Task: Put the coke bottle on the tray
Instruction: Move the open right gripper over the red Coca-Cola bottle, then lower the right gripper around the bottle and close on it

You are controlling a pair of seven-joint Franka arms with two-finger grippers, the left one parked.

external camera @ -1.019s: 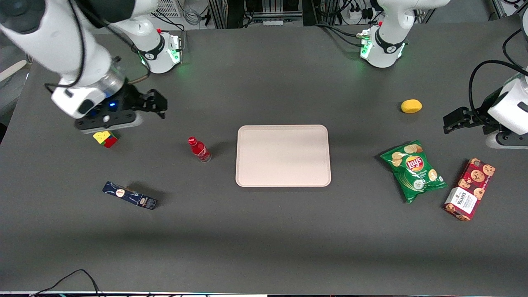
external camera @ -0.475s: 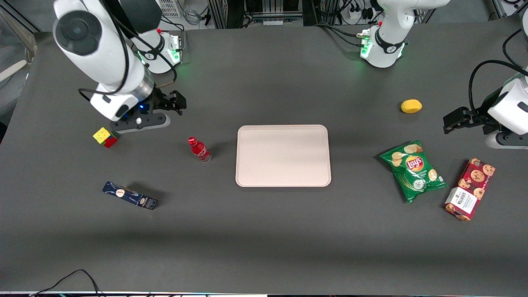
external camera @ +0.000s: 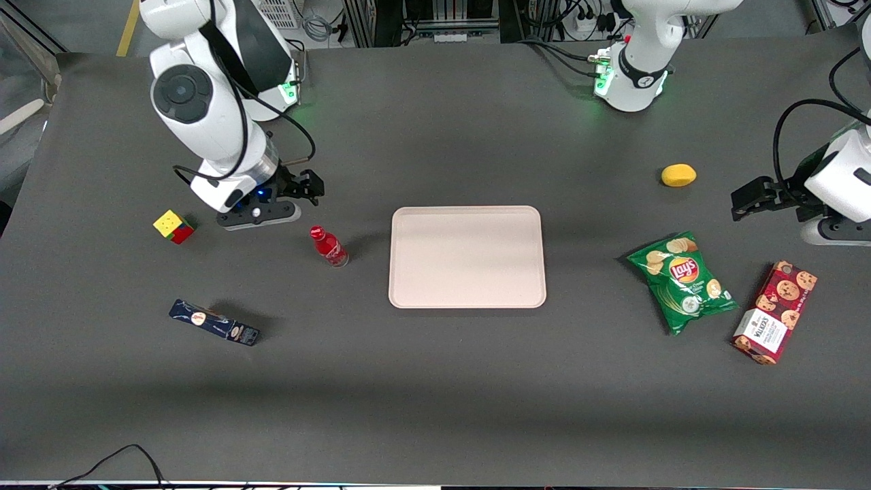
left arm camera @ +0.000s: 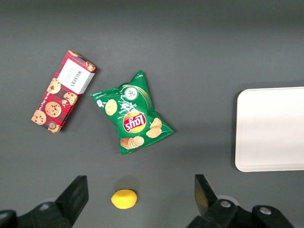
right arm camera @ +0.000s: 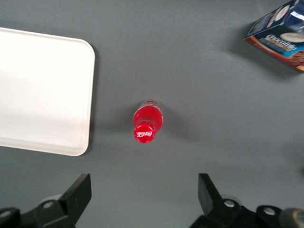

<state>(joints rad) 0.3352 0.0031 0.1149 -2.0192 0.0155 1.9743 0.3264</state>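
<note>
We found the coke bottle (external camera: pixel 329 246) standing upright on the bench (external camera: pixel 435 381), untouched, just beside the tray (external camera: pixel 467 256) but apart from its rim. In the right wrist view the red cap (right arm camera: pixel 144 133) faced the camera, with the bottle ahead of the gap between the 2 fingers (right arm camera: pixel 76 194) and not yet between them. The pincer (external camera: pixel 303 187) hung above the bench, near the bottle and a little farther from the front camera than it, with its fingers spread wide and nothing in them.

We judged the task barely begun: only the approach was under way. The grasp, the lift, the carry over the rim and the release on the tray were all left to do. The tray itself held nothing.

Farther out from the pincer, toward the working arm's end, lay a colour cube (external camera: pixel 173 226) and a dark blue box (external camera: pixel 214 322), both well apart from the bottle.
</note>
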